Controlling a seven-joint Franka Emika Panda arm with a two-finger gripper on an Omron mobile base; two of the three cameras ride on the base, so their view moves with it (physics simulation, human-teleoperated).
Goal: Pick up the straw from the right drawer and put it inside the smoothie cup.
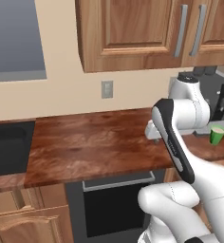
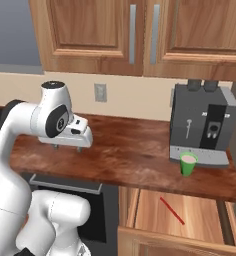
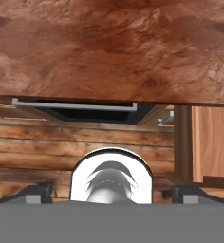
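Observation:
The right drawer (image 2: 140, 212) stands pulled open below the counter's right end. The thin red straw (image 2: 171, 210) lies slantwise on its pale wooden floor. The small green smoothie cup (image 2: 188, 164) (image 1: 217, 135) stands upright on the counter just in front of the coffee machine. My gripper (image 2: 66, 148) (image 1: 155, 138) hovers a little above the middle of the counter, well left of the cup and the drawer. It points down, open, with nothing between its fingers. In the hand view the fingertips (image 3: 35, 192) sit far apart, and a strip of the drawer's inside (image 3: 211, 142) shows at the right.
A dark grey coffee machine (image 2: 202, 122) stands at the back right of the wooden counter (image 2: 135, 155). A black-fronted oven with a silver handle (image 3: 73, 105) (image 1: 117, 182) sits under the counter, left of the drawer. Wall cabinets (image 2: 140, 35) hang overhead, and a dark sink (image 1: 7, 147) is at far left.

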